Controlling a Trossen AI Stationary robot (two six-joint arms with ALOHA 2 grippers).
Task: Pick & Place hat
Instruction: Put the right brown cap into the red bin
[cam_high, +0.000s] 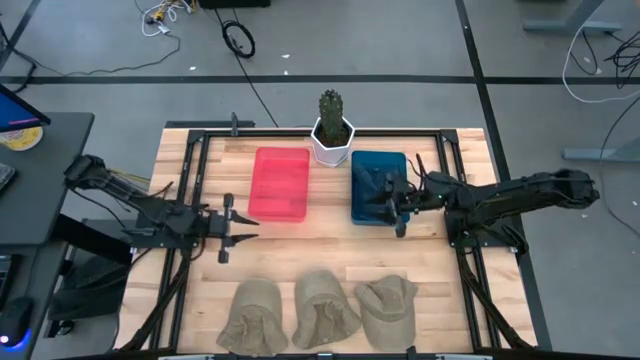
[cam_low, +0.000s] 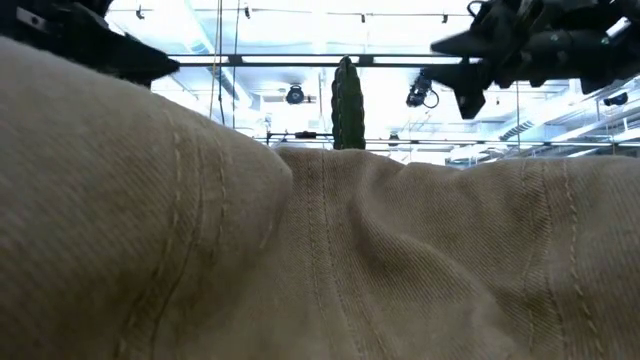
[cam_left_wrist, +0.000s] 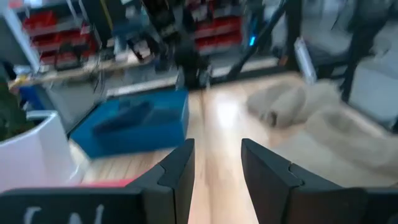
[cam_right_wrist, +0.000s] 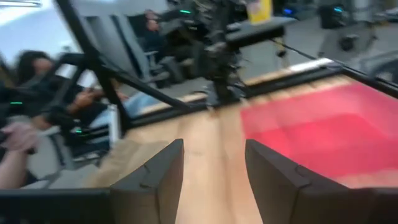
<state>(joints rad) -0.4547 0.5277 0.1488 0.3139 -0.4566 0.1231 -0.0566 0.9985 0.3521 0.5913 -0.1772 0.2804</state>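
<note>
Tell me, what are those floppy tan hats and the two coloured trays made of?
The hats look like soft cotton twill: matte, creased, with stitched seams. The red tray and blue tray seem to be smooth moulded plastic, though that's a guess.

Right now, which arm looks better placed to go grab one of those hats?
Probably left: its open gripper hovers near the leftmost tan hat. The right gripper, also open, sits above the blue bin, farther from the hats.
</note>
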